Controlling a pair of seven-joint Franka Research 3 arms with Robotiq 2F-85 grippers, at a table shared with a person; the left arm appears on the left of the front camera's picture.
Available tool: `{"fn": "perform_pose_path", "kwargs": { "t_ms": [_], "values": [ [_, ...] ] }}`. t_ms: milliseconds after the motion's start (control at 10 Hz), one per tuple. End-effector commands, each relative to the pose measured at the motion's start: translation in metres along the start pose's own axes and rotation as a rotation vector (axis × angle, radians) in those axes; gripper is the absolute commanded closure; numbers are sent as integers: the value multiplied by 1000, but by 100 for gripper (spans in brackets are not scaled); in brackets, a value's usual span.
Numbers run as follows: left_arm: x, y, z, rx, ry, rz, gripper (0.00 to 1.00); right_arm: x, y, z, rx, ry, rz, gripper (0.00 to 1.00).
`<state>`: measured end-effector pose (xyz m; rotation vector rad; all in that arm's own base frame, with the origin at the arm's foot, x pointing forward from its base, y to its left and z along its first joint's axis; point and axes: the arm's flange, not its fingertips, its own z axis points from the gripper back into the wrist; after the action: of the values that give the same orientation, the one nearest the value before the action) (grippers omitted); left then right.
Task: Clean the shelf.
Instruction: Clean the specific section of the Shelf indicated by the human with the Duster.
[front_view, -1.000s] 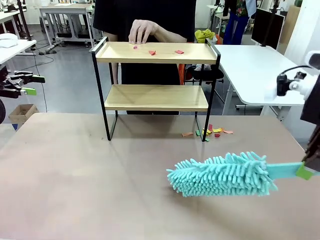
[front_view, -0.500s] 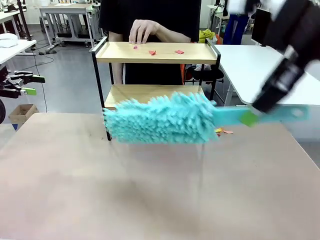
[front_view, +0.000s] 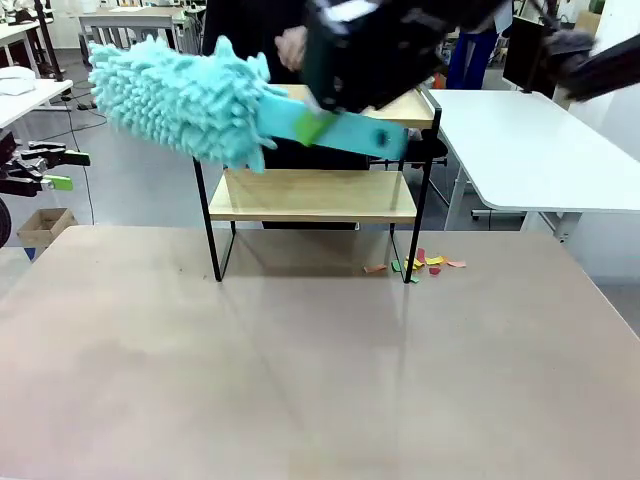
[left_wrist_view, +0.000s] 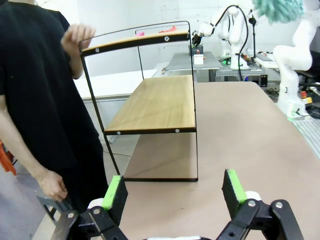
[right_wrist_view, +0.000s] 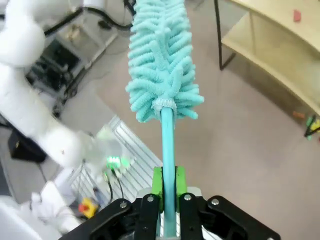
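Note:
The shelf (front_view: 310, 195) stands at the table's far side, two wooden boards in a black frame. My right gripper (front_view: 318, 125) is shut on the flat handle of a teal fluffy duster (front_view: 180, 95). The duster's head hangs in the air past the shelf's top left corner, tilted up to the left. In the right wrist view the duster (right_wrist_view: 162, 55) points straight away from the right gripper (right_wrist_view: 168, 187), with the shelf (right_wrist_view: 270, 55) at the upper right. My left gripper (left_wrist_view: 175, 192) is open, holding nothing, and faces the shelf (left_wrist_view: 155, 102) end-on. It also shows as the left gripper (front_view: 68, 170) at the far left.
A person stands behind the shelf with a hand (front_view: 292, 45) at its top board. Coloured paper scraps (front_view: 425, 263) lie on the table by the right leg. A red scrap (right_wrist_view: 297, 16) lies on the top board. A white table (front_view: 520, 140) stands to the right.
My right arm swung the duster from low over the table's right side, across the front of the shelf, up to its top left corner. The left gripper has not moved.

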<state>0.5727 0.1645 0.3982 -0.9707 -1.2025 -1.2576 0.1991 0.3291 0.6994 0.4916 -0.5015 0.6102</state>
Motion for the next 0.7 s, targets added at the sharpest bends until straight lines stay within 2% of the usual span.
{"fn": "perform_pose_path", "kwargs": {
  "t_ms": [0,100,200,600],
  "values": [
    [2,-2,0,1,1,-1,0,6,10,-21,-40,-123,-95,87],
    [2,-2,0,1,1,-1,0,8,12,-23,-51,-116,-113,87],
    [2,-2,0,1,1,-1,0,5,9,-11,-8,-56,-48,87],
    [2,-2,0,1,1,-1,0,5,12,-18,-7,-64,-72,87]
  ]
}}
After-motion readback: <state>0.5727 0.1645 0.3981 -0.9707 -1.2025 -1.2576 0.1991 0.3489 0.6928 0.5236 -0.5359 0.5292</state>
